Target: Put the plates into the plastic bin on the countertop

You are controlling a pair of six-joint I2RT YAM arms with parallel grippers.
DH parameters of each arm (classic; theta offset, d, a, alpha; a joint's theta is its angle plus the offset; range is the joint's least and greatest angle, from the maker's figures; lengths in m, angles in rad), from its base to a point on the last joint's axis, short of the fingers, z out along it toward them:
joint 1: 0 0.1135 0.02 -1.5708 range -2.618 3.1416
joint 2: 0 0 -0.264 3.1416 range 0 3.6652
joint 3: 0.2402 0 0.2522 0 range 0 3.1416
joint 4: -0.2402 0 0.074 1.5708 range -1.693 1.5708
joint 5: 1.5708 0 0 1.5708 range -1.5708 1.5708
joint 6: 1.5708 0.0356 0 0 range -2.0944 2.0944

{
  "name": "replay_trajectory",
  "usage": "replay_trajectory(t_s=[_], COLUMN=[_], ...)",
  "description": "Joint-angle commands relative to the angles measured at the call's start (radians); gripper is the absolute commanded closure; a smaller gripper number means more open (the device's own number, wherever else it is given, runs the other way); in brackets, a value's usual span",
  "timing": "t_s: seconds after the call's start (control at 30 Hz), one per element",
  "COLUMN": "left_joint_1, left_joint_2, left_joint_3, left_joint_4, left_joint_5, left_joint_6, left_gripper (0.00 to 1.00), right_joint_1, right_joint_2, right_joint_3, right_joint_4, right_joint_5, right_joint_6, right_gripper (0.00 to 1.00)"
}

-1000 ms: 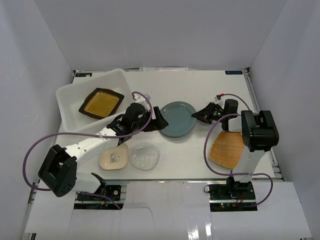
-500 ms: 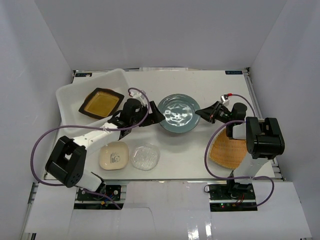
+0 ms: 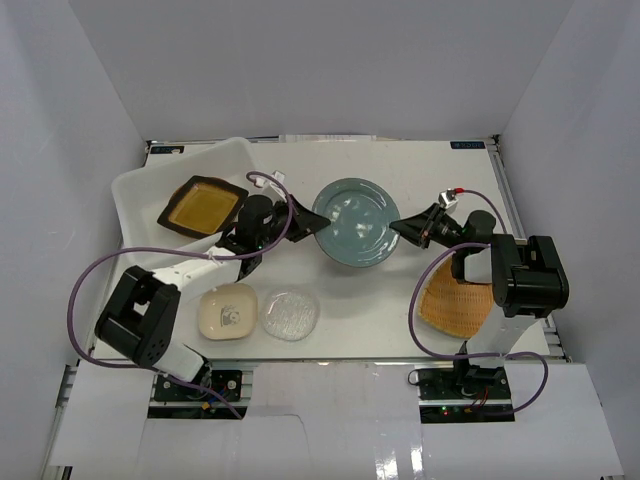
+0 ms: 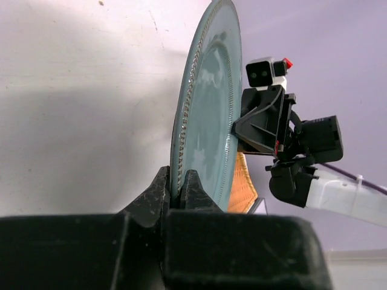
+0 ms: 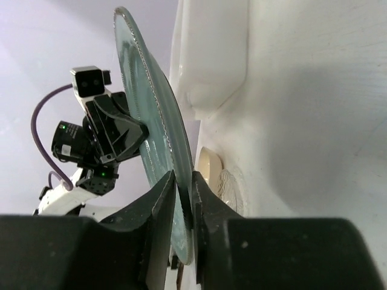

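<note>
Jaws on both sides are pinched onto the teal plate (image 3: 355, 222): the left gripper (image 3: 306, 228) clamps its left rim and the right gripper (image 3: 400, 228) the opposite rim (each wrist view shows the rim seated between the fingers). The plate appears lifted off the surface (image 3: 400, 170), mid-table. Handing the plate from the right gripper to the left looks like the step in hand. Next it must travel left to the plastic bin (image 3: 140, 185), the left arm carrying it alone, clearing the amber square plate (image 3: 205, 205) inside. Both arms reach inward, low, converging.
</note>
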Motion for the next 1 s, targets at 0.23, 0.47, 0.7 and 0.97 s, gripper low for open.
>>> replay_trajectory(t_s=[0.23,0.47,0.7,0.97], left_joint_1=[0.166,0.536,0.846,0.925], left_joint_2=[-0.219,-0.362,-0.342,-0.176], left_joint_3=[0.01,0.059,0.008,0.066], left_joint_4=[-0.088,-0.188,-0.224,-0.27], left_joint_5=[0.088,0.199,0.244,0.129], left_joint_6=[0.031,-0.013,-0.075,0.03], left_gripper=[1.0,1.0,1.0,1.0], right_joint_1=[0.045,0.091,0.271,0.47], right_joint_2=[-0.093,-0.182,-0.248,-0.279], right_joint_3=[0.026,0.049,0.158,0.221], right_joint_4=[0.144,-0.182,-0.74,-0.936], right_joint_5=[-0.055,-0.003,0.216,0.408], right_joint_6=[0.043,-0.205,-0.646,-0.81], right_gripper=[0.13,0.05,0.09,0.1])
